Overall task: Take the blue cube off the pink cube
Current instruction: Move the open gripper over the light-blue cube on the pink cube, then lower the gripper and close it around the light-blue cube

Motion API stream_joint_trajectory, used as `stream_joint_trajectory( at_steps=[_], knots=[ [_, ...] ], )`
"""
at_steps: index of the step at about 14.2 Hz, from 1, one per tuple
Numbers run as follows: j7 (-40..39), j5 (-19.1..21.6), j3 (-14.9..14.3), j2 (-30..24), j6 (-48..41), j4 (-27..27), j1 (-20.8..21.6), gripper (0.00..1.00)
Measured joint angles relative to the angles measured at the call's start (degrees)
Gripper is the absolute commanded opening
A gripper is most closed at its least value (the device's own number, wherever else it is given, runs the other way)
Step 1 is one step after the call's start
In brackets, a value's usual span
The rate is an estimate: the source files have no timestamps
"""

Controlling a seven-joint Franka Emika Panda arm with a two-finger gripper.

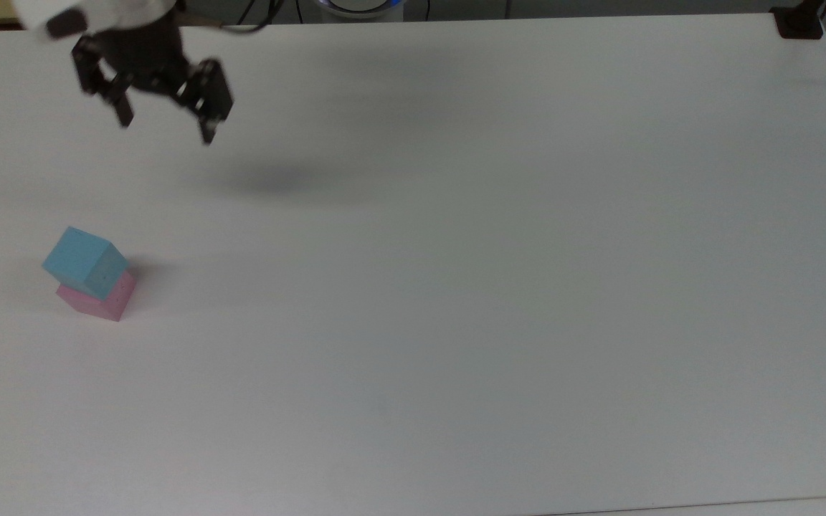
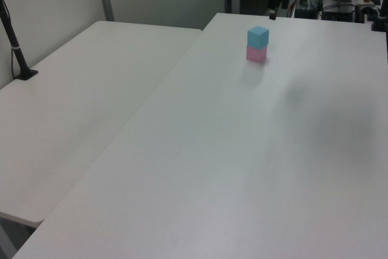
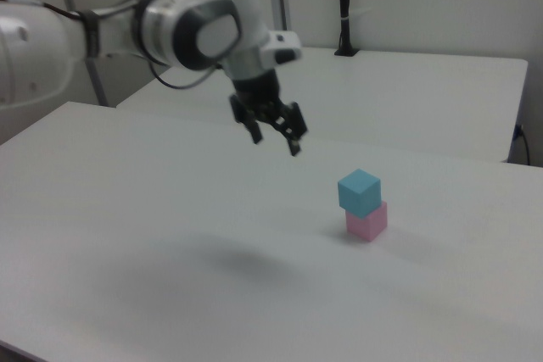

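Observation:
The blue cube (image 1: 85, 261) sits slightly askew on top of the pink cube (image 1: 101, 302), near the top view's left edge of the white table (image 1: 456, 287). My gripper (image 1: 165, 127) hangs open and empty in the air, well above the stack in the top view and apart from it. In the right view the gripper (image 3: 274, 143) hovers up and to the left of the blue cube (image 3: 359, 191) and pink cube (image 3: 366, 221). The left view has the blue cube (image 2: 258, 36) on the pink cube (image 2: 256, 54), with one dark finger (image 2: 272, 11) just behind them.
A black clamp foot (image 1: 799, 25) sits on the table's corner at the top view's upper right. A second white table (image 2: 79, 107) adjoins on the left view's left, with a black pole (image 2: 15, 47) on it. The arm's shadow (image 1: 277, 179) falls on the tabletop.

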Motion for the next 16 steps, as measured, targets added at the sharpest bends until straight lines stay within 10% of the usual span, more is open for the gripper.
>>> stream_joint_trajectory(
  at_steps=[16],
  knots=[
    [6.49,0.07,-2.97,17.95,29.37,1.57,-4.38,1.00]
  ],
)
